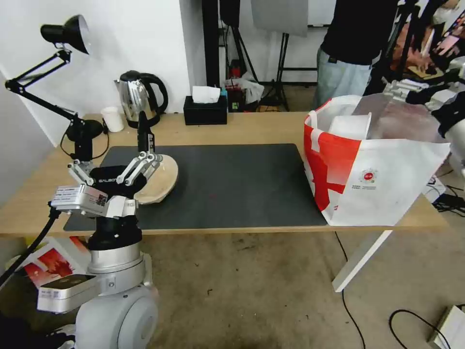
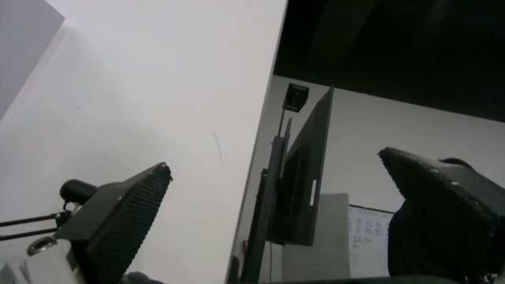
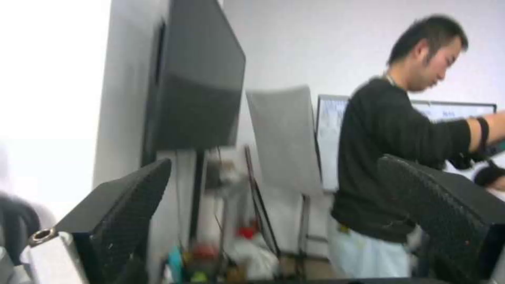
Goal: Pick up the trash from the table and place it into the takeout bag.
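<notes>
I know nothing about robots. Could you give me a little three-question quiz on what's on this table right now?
1. True or false: the beige lid rests on the dark mat.
2. Which end of the table holds the takeout bag? A: the robot's left. B: the robot's right.
3. Fill in: the left gripper has its fingers ____, with nothing between them.

Key: 1 true; 2 B; 3 open.

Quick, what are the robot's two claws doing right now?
Left gripper: open, holding nothing, pointing up beside the beige lid.
Right gripper: open, holding nothing, raised near the takeout bag.
</notes>
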### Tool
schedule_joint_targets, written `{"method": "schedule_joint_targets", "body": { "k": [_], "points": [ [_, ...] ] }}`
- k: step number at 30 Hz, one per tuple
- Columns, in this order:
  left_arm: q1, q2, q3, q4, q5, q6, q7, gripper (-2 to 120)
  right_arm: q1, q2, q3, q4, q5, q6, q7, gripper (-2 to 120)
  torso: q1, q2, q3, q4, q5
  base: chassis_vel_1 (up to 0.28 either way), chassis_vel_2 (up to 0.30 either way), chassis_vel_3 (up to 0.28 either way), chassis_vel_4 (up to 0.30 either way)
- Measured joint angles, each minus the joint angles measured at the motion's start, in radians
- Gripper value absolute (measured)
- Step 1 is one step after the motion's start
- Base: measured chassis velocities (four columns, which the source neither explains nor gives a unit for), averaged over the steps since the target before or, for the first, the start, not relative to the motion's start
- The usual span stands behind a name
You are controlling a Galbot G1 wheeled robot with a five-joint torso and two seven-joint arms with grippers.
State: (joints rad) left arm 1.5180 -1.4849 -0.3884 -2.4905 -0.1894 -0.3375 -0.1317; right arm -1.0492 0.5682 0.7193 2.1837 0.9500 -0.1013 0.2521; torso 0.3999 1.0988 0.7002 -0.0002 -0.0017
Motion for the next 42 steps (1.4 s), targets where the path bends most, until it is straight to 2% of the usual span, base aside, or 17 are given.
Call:
{"method": "schedule_joint_targets", "body": {
  "k": [6, 8, 17, 20, 27, 29, 30, 34, 42],
  "points": [
    [0.009, -0.007, -0.001, -0.005, 0.005, 0.000, 0.000, 100, 0.000, 0.084, -0.020, 0.064, -0.004, 0.069, 0.022, 100, 0.000, 0.000, 0.000, 0.0002, 0.0000, 0.000, 0.000, 0.000, 0.000],
    [0.014, -0.012, -0.001, -0.007, 0.012, -0.001, 0.000, 100, -0.013, 0.137, -0.037, 0.101, -0.038, 0.101, 0.023, 100, 0.000, 0.000, 0.000, 0.0002, 0.0003, 0.000, 0.000, 0.000, 0.000],
    [0.022, -0.022, -0.013, -0.009, 0.025, -0.001, 0.000, 100, -0.062, 0.269, -0.108, 0.203, -0.162, 0.194, 0.003, 100, 0.000, 0.000, 0.000, 0.0002, 0.0000, 0.000, 0.000, 0.000, 0.000],
    [0.031, -0.030, -0.016, -0.009, 0.035, -0.001, 0.000, 100, -0.105, 0.349, -0.173, 0.243, -0.287, 0.216, -0.010, 100, 0.000, 0.000, 0.000, 0.0002, 0.0001, 0.000, 0.000, 0.000, 0.000],
    [0.033, -0.036, -0.022, -0.009, 0.040, -0.001, 0.000, 100, -0.183, 0.452, -0.273, 0.279, -0.451, 0.248, -0.033, 100, 0.000, 0.000, 0.000, 0.0001, 0.0001, 0.000, 0.000, 0.000, 0.000],
    [0.032, -0.038, -0.024, -0.009, 0.041, -0.001, 0.000, 100, -0.210, 0.505, -0.315, 0.285, -0.550, 0.275, -0.049, 100, 0.000, 0.000, 0.000, 0.0001, -0.0001, 0.000, 0.000, 0.000, 0.000],
    [0.032, -0.038, -0.024, -0.009, 0.041, -0.001, 0.000, 100, -0.210, 0.505, -0.315, 0.285, -0.550, 0.275, -0.049, 100, 0.000, 0.000, 0.000, 0.0001, -0.0001, 0.000, 0.000, 0.000, 0.000],
    [0.029, -0.043, -0.026, -0.010, 0.043, 0.000, 0.001, 100, -0.251, 0.593, -0.400, 0.289, -0.702, 0.308, -0.077, 100, 0.000, 0.000, 0.000, 0.0001, 0.0000, 0.000, 0.000, 0.000, 0.000],
    [0.025, -0.050, -0.027, -0.009, 0.048, 0.000, 0.001, 100, -0.285, 0.704, -0.506, 0.239, -0.844, 0.343, -0.102, 100, 0.000, 0.000, 0.000, 0.0002, 0.0000, 0.000, 0.000, 0.000, 0.000]
  ]
}}
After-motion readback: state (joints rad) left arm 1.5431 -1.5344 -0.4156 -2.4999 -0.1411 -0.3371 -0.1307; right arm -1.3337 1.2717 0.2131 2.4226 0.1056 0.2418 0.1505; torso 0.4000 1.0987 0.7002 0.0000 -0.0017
